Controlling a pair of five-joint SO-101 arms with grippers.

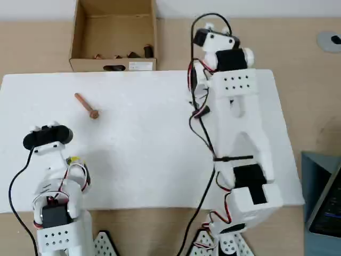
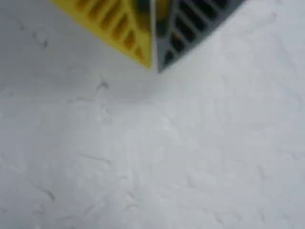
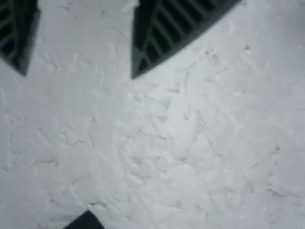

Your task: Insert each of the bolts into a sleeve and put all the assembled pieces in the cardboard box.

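Wooden table [image 1: 298, 48] is covered across the middle by a white mat [image 1: 144, 154], and the box [image 1: 88, 65] is set on the table just past the mat's far edge. Several brown and dark pieces [image 1: 132, 54] are seen lying in the box along its near wall, so a good part of the task is judged done. One bolt [image 1: 85, 105] is left out on the mat, on the box's side and well apart from both arms. It is judged to be the last item to be dealt with and boxed.

The left gripper [image 2: 153, 64] is clenched, its yellow and grey fingers pressed tip to tip with nothing between them, and it is held low over bare mat close to the base of the left arm [image 1: 53, 213]. The right gripper [image 3: 77, 74] is released, its dark fingers spread wide over bare mat with nothing held. The right arm [image 1: 240, 117] is stretched toward the mat's far edge, beside the box.

Whether the pieces in the box are bolts seated in sleeves cannot be made out, and their count is uncertain, since some are partly hidden behind the near wall. Whether the bolt on the mat already carries a sleeve cannot be told. From above, what lies directly under each wrist is masked by the arm's own body
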